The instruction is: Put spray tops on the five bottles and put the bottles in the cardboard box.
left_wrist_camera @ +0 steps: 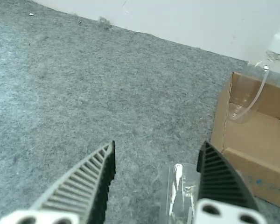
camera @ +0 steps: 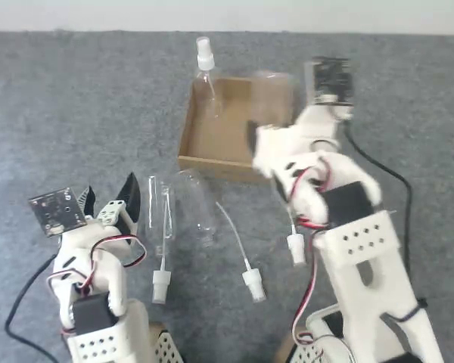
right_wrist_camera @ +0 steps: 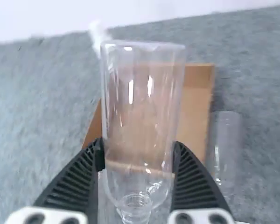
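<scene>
Clear bottle (right_wrist_camera: pixel 140 116) gripped between right jaws, box (right_wrist_camera: pixel 198 107) beyond

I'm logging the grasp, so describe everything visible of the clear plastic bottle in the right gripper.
The clear plastic bottle is a see-through, empty-looking cylinder with a rounded shoulder narrowing to a short open neck, uncapped. The right gripper is shut on it, black ribbed fingers pressing opposite sides near the shoulder. Its neck points toward the wrist camera, its flat base away, with the brown cardboard box behind it. Nothing else seems to touch it.
</scene>
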You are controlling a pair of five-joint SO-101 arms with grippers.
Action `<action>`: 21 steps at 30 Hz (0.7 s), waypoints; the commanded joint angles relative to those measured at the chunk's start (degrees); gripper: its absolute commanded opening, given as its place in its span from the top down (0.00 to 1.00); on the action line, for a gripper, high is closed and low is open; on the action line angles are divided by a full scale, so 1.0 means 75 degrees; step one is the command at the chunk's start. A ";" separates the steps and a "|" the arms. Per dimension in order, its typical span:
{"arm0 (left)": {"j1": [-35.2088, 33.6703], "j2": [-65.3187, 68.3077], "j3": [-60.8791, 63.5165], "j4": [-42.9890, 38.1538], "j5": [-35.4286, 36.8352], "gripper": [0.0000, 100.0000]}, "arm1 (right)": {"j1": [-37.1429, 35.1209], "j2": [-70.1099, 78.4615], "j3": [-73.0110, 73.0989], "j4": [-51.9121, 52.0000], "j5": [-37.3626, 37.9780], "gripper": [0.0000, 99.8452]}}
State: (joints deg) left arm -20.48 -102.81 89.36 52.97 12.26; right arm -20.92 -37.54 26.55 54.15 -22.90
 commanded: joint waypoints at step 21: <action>-0.0047 0.0082 -0.0029 -0.0070 -0.0117 0.73 | 0.3546 -0.4214 0.4232 -0.0088 -0.1032 0.97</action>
State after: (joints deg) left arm -20.48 -102.81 89.36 52.97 12.26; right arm 2.02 -67.69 58.90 54.15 -28.00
